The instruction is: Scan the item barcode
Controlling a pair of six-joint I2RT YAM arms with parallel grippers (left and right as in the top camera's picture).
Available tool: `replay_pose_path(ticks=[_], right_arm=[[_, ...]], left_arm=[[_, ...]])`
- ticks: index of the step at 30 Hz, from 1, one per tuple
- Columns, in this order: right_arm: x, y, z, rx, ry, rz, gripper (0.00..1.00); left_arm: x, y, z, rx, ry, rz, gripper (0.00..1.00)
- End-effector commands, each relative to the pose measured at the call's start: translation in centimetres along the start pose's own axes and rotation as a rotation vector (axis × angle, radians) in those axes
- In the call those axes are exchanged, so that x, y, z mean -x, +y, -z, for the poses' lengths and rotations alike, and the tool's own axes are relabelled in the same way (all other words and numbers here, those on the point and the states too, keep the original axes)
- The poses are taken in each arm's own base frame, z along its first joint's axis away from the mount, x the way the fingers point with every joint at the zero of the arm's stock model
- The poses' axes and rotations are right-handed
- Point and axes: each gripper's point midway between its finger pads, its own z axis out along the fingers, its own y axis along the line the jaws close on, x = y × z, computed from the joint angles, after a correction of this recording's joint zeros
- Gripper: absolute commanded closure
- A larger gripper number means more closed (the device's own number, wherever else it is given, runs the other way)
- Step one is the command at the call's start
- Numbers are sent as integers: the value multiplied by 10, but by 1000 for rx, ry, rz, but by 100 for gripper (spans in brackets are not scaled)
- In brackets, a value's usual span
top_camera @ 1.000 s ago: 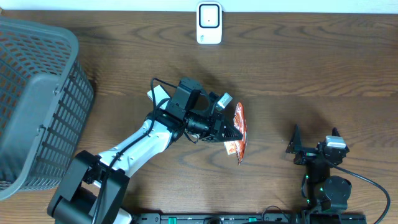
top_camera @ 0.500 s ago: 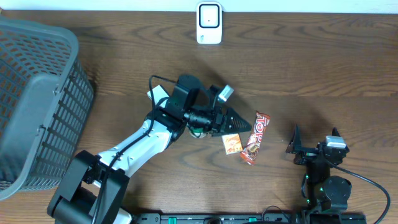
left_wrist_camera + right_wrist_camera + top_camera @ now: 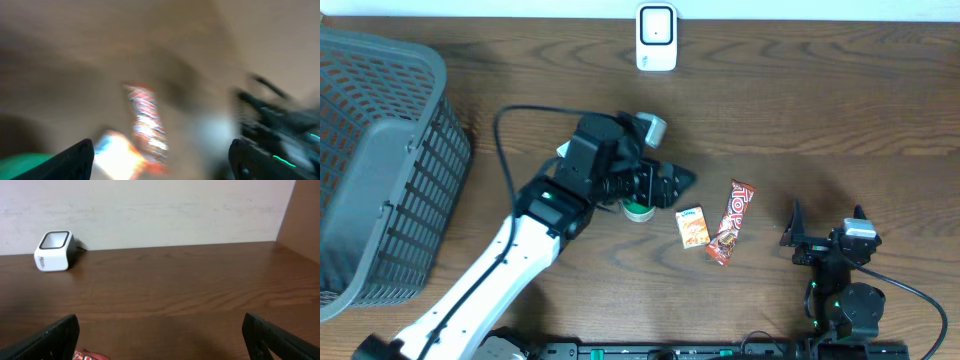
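Item: snack bar (image 3: 732,220), flat on the desk (image 3: 820,110) just beside an orange packet (image 3: 692,227), well apart from the scanner (image 3: 656,37).
Left jaws: open, empty, near the packet.
Right jaws: open, empty.
Risks I note: grabbing the packet instead; barcode lying face-down (can't tell); crinkly wrapper slipping.

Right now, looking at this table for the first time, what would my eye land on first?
Probably the white left arm reaching across the middle of the wooden table, its jaws open just left of two bright snacks lying flat: a red wrapper and a small orange packet. After that, the big grey basket at the left edge and the small white scanner at the far edge.
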Motion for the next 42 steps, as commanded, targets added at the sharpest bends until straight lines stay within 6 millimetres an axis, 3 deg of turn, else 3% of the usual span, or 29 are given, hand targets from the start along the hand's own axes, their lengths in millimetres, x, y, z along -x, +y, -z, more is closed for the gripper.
replay_pose_path(ticks=[1, 3, 5, 7, 8, 12, 13, 16, 19, 22, 24, 26, 28, 33, 36, 40, 42], right_arm=[[0, 1, 0, 0, -2, 8, 1], [1, -2, 0, -15, -5, 16, 1], [10, -12, 1, -73, -44, 23, 1], [14, -16, 1, -96, -60, 21, 1], [15, -15, 1, -91, -62, 18, 1], [14, 16, 1, 90, -56, -3, 1], [17, 33, 5, 189, -61, -1, 1], [29, 51, 12, 294, -75, -20, 1], [48, 51, 19, 294, -80, -44, 1], [80, 48, 32, 273, -109, -27, 1], [105, 41, 45, 230, -119, -26, 1], [116, 40, 54, 223, -89, -28, 1], [116, 43, 60, 241, -32, -30, 1], [93, 63, 60, 348, 227, -55, 1], [93, 79, 57, 435, 373, -78, 1], [90, 73, 60, 388, 592, -68, 1], [93, 71, 64, 405, 665, 20, 1]], left_arm=[[70, 47, 56, 481, -206, -317, 15], [104, 45, 94, 629, -293, -423, 15], [148, 38, 148, 800, -430, -497, 15], [169, 33, 178, 873, -491, -530, 15], [189, 29, 209, 932, -552, -539, 15], [217, 31, 272, 1035, -651, -517, 14], [217, 38, 289, 1083, -628, -524, 14], [217, 41, 312, 1152, -613, -565, 14], [205, 38, 322, 1147, -602, -552, 14], [192, 27, 324, 1082, -606, -563, 14], [181, 18, 335, 1058, -647, -544, 14], [171, 10, 347, 1056, -684, -545, 14], [161, 5, 355, 1055, -712, -546, 14], [134, 1, 379, 1076, -815, -542, 14], [118, -16, 386, 1002, -866, -596, 14], [110, -26, 411, 1040, -942, -597, 14], [106, -29, 419, 1055, -964, -596, 14]])
